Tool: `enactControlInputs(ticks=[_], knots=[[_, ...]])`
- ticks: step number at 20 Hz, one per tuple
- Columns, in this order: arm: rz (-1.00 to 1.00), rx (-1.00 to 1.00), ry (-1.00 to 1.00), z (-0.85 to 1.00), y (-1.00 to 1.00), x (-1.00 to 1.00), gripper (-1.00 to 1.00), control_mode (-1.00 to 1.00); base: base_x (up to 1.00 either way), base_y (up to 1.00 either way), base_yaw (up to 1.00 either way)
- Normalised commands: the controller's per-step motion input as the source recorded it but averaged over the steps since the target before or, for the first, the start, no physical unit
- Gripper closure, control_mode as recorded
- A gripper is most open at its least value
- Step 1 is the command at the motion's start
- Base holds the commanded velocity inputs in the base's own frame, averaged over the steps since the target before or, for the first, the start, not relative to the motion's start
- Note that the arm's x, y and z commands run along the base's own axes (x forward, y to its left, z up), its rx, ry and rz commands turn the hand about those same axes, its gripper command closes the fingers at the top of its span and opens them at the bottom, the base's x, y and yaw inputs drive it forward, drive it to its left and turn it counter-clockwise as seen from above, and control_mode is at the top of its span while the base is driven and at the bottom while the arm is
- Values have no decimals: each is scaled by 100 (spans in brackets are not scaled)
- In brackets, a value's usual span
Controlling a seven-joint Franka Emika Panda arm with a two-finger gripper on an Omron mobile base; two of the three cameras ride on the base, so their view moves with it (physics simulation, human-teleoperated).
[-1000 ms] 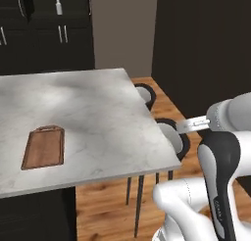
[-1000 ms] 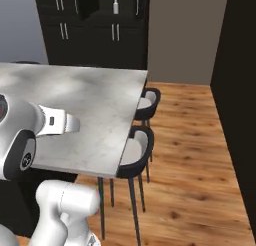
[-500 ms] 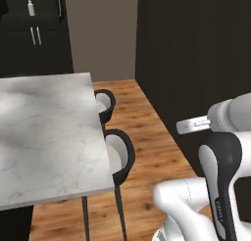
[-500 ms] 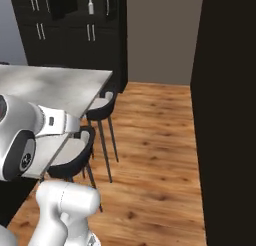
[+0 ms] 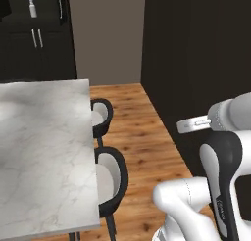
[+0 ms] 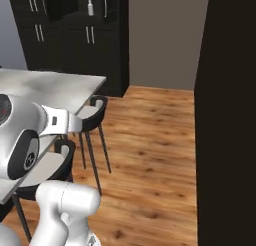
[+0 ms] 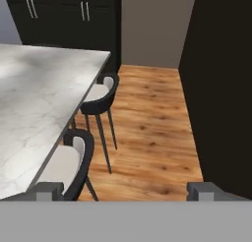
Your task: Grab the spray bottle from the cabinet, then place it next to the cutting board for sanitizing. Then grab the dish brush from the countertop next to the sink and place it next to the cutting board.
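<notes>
Two jaws of the gripper are standing wide apart, empty; the spray bottle is waiting far ahead, so drive closer before reaching.

The base has turned right, so the cutting board has left view and the spray bottle seems nearer.

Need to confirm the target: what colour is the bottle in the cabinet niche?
White; the spray bottle shows best in the right base view, against the black-brown cabinet.
</notes>
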Motion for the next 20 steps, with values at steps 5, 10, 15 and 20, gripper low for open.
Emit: enactControlInputs(ticks=[5, 10, 15, 20], knots=[[0, 0, 0, 0, 0, 0, -100, 100, 96, -81, 4], [0, 0, 0, 0, 0, 0, -100, 100, 77, -100, 0], [0, 0, 0, 0, 0, 0, -100, 100, 92, -100, 1], [0, 0, 0, 0, 0, 0, -100, 100, 18, -100, 4]])
